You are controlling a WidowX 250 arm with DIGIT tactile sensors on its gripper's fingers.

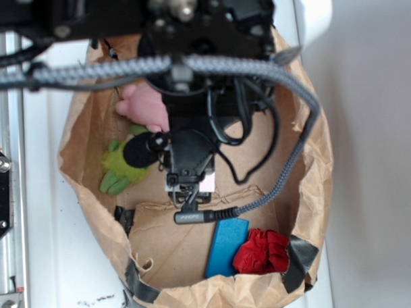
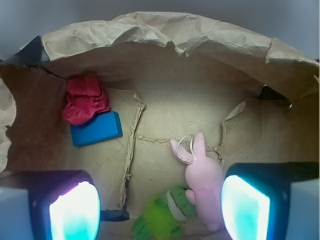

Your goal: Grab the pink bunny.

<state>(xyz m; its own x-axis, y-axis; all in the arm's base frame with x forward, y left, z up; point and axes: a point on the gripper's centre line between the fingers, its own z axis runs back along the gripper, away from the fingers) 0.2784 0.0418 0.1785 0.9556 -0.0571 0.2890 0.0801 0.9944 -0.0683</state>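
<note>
The pink bunny [image 2: 204, 178] lies on the floor of a brown paper bag [image 2: 165, 60], ears pointing away from me, a white loop at its ears. It sits between my fingers, close beside the right fingertip [image 2: 245, 207]. In the exterior view only part of the pink bunny [image 1: 146, 106] shows beside the arm. My gripper [image 2: 160, 210] is open and wide, holding nothing; in the exterior view the gripper [image 1: 188, 190] hangs inside the bag over its middle. A green frog plush [image 2: 165, 215] leans against the bunny's left side.
A blue block [image 2: 96, 129] and a crumpled red cloth [image 2: 85, 100] lie at the bag's far left. The green frog [image 1: 125, 163] shows left of the arm. Bag walls [image 1: 81, 172] rise all round. A grey cable [image 1: 281, 185] loops over the bag.
</note>
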